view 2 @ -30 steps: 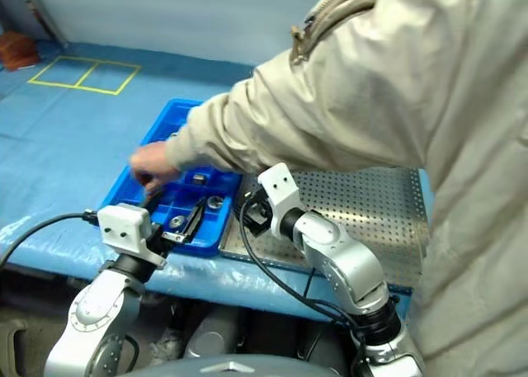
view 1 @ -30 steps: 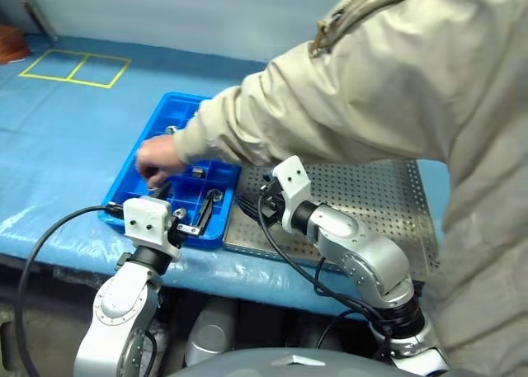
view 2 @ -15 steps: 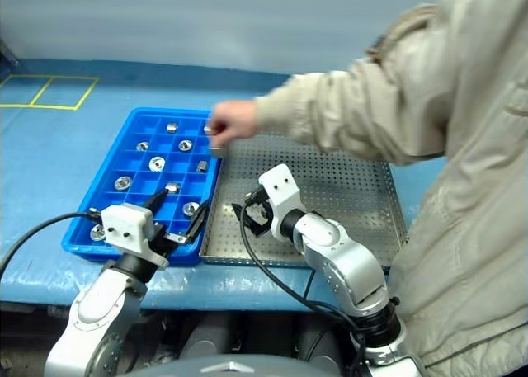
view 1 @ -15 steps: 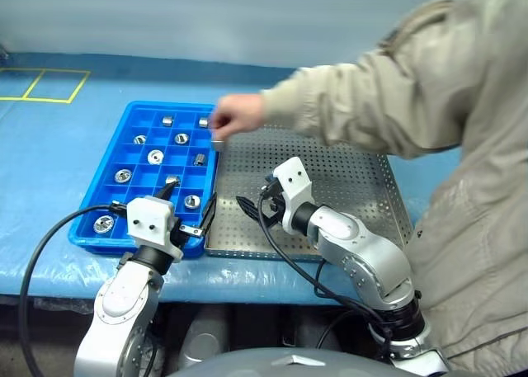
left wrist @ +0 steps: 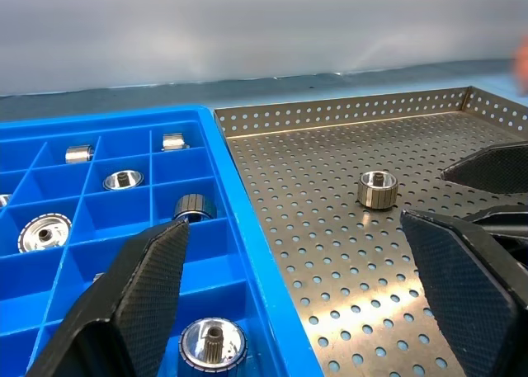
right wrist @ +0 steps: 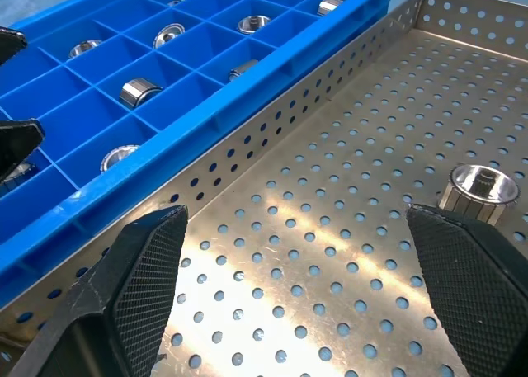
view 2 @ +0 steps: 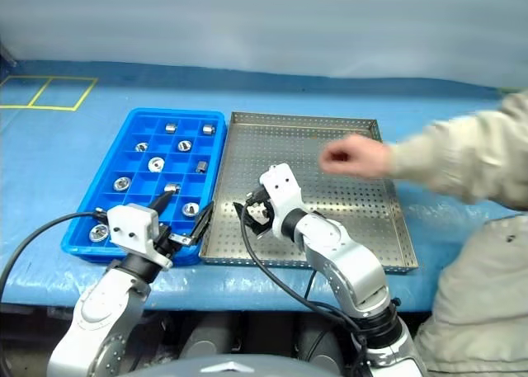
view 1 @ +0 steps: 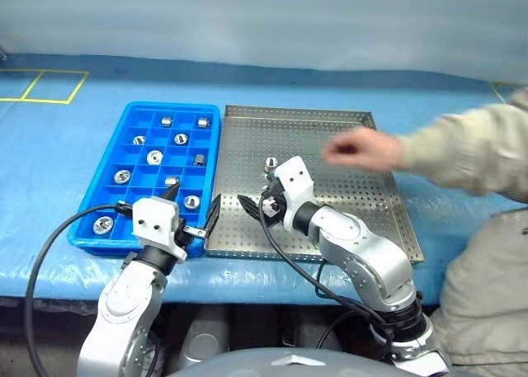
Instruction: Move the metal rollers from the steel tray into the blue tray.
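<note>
You are holding both grippers, left [view 1: 191, 214] and right [view 1: 252, 204], wide open and empty while one roller [view 1: 271, 163] is sitting in the steel tray [view 1: 371, 204], right of the blue tray [view 1: 132, 117].

A long bench under a bright blue plastic sheet [view 1: 58, 146] carries everything here. Yellow tape [view 1: 37, 84] marks out squares on the sheet at its far left corner. Two trays rest directly on the sheet, side by side with their long rims touching: the blue tray [view 1: 132, 113] on the left (a grid of small square compartments) and the steel tray [view 1: 330, 117] on the right, its perforated floor ringed by a low rim.
</note>
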Robot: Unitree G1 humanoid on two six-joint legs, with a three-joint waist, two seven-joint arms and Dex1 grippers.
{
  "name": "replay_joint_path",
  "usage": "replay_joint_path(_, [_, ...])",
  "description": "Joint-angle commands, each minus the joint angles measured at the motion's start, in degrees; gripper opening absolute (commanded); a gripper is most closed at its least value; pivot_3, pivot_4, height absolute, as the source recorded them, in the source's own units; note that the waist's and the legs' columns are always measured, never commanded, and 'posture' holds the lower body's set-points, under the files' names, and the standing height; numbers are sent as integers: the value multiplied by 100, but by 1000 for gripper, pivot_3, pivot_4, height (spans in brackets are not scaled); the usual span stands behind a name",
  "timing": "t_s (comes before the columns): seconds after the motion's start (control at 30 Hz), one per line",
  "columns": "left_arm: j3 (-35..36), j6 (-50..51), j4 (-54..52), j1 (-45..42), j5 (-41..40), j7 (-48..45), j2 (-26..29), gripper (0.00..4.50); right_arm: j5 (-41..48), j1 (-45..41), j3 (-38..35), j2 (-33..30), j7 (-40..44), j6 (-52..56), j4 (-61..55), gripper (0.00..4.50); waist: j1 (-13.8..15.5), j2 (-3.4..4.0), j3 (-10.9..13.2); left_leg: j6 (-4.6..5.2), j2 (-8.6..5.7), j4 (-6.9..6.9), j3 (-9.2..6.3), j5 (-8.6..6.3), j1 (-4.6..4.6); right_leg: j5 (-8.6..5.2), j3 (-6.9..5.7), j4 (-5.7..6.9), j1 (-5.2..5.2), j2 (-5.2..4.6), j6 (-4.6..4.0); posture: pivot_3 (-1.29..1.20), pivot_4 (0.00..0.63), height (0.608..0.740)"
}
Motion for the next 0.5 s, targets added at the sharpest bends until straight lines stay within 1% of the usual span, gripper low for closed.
replay_joint_path(0.03, [-78, -63, -3, -69, -47, -33, 10, 4500, -259, -62, -121, 205, -262, -392, 189, 4453, -6, 0, 0, 0, 0, -1, 0, 0, 0, 0, 0, 1, 0, 0, 0, 232, 150, 740])
replay_joint_path(0.17, [-115, -83, 59, -129, -38, -52, 30, 4500, -848, -406, -79, 252, -507, -1156, 1092, 4453, -20, 1, 1, -2, -3, 0, 4, 6, 3, 0, 1, 3, 0, 2, 2, 228, 150, 740])
replay_joint_path(0.33, [-169, -73, 109, -221, -34, -85, 53, 4500, -1192, -963, -315, 647, -754, -2127, 2637, 4453, -63, 1, 1, -1, -6, -1, 7, 11, 7, 4, 6, 5, 1, 4, 5, 235, 150, 740])
replay_joint_path(0.5, [-232, -41, 99, -222, -12, -58, 27, 4500, -1211, -1450, -606, 1079, -767, -2923, 4019, 4453, -70, 1, 1, -3, -7, -9, 8, 12, 9, 26, 9, 5, 0, 6, -11, 258, 150, 740])
